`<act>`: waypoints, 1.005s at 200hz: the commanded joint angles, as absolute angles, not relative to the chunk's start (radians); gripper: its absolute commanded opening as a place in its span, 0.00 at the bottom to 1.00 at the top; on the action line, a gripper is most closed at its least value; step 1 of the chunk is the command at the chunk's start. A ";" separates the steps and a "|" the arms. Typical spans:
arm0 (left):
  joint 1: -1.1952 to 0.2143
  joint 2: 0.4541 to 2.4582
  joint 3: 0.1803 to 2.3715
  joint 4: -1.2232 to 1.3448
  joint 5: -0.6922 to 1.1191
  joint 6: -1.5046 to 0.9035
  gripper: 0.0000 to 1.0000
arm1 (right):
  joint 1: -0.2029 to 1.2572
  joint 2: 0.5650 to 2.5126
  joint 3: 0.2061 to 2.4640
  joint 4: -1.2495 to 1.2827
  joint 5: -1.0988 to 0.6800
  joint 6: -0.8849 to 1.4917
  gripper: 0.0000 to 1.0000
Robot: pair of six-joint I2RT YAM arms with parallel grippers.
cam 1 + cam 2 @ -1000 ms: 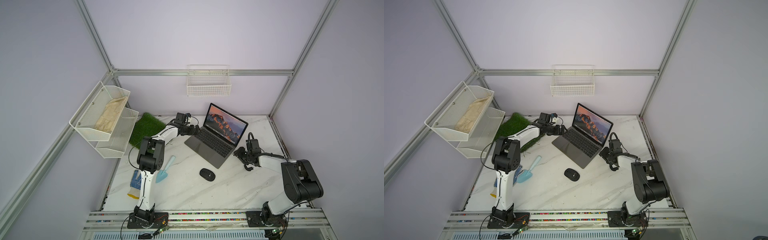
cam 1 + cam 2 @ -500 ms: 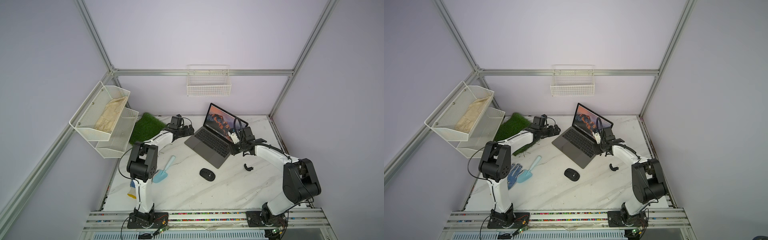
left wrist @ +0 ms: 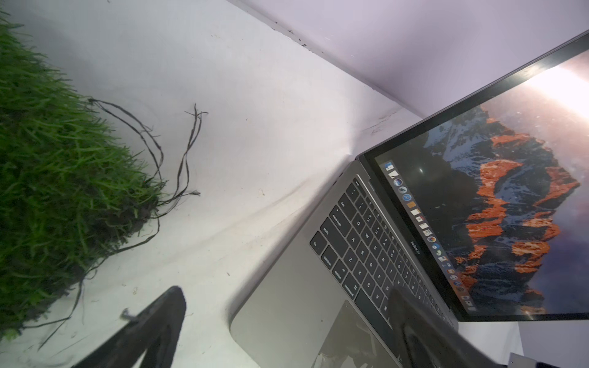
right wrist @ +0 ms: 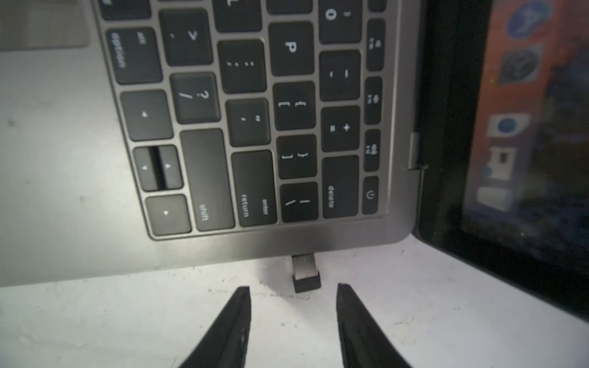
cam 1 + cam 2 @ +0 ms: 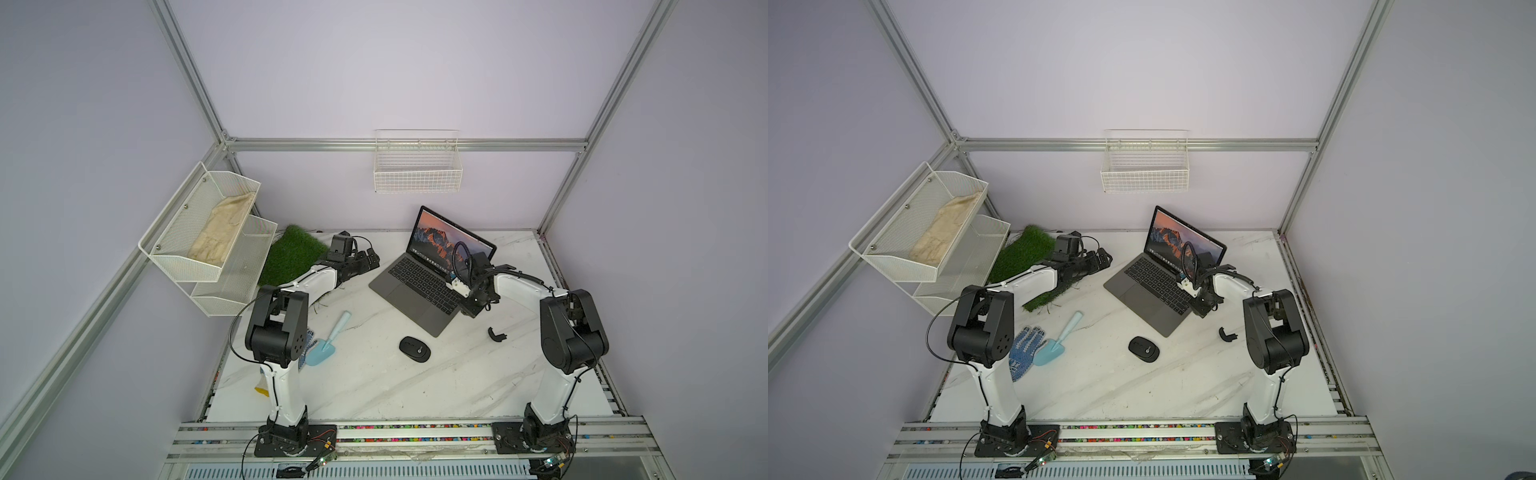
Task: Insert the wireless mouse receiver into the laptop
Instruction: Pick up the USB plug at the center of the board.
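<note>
Wireless mouse receiver (image 4: 306, 273) is projecting from the side edge of the laptop (image 4: 79, 197) near the hinge corner. Its long axis is lying square to that edge and pointing into the gap of the right gripper (image 4: 291, 294), whose fingers are standing apart on either side of the stub's end without touching it. Its silver plug is showing between the edge and the small black cap, so seating is judged incomplete. The left gripper (image 5: 368, 262) is hovering wide open off the laptop's opposite side, well apart.

A robotics lab cell: aluminium frame (image 5: 405, 144), bare lilac walls (image 5: 374, 62), robot arms (image 5: 276, 328) bolted to a rail (image 5: 415, 434)
</note>
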State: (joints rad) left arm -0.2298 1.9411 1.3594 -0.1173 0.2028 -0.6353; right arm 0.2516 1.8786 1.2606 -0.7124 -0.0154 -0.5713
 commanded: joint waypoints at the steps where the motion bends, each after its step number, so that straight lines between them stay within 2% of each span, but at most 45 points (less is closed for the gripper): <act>1: -0.224 1.897 1.323 -0.065 0.243 -0.626 1.00 | 0.248 1.900 1.278 -0.760 -0.025 -0.603 0.45; 76: -0.225 1.882 1.292 -0.035 0.247 -0.621 1.00 | 0.248 1.953 1.305 -0.762 -0.007 -0.572 0.40; 201: -0.221 1.890 1.304 -0.037 0.241 -0.613 1.00 | 0.217 2.014 1.315 -0.819 0.020 -0.569 0.25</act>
State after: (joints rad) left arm -0.2291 1.9369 1.3151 -0.0685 0.2321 -0.6319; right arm 0.2218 1.9556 1.3296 -0.7811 -0.0139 -0.5625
